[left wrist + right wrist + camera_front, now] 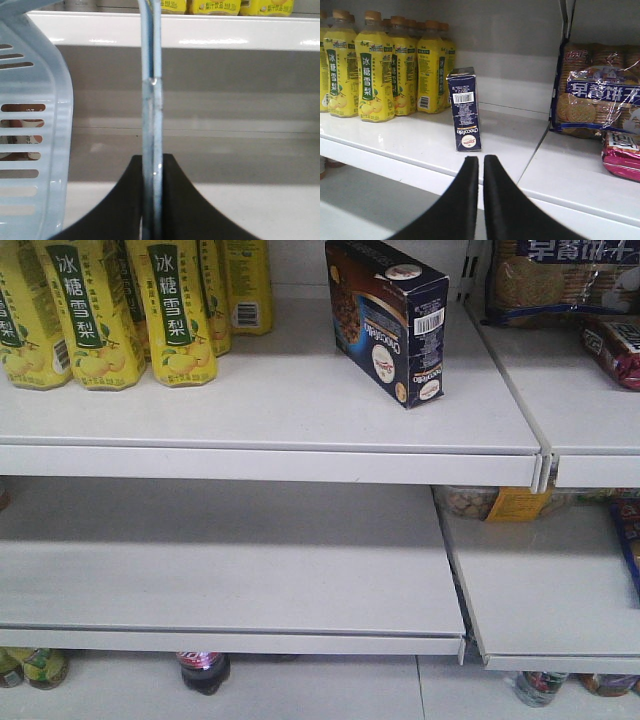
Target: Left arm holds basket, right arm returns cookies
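Observation:
The dark navy cookies box (388, 318) stands upright on the upper white shelf (300, 410), right of the yellow bottles. In the right wrist view it (464, 109) stands on end, barcode side facing me, just beyond my right gripper (481, 159). The right gripper is shut and empty, a little before the shelf's front edge. My left gripper (152, 159) is shut on the light blue handle (151, 110) of the basket. The basket's slotted side (30, 150) fills the left of the left wrist view. Neither arm shows in the front view.
Yellow pear-drink bottles (110, 300) stand at the upper shelf's left. Biscuit packs (592, 95) and a pink pack (622, 155) lie on the neighbouring shelf to the right. A lower white shelf (220, 560) sits below, with bottles (204, 670) under it.

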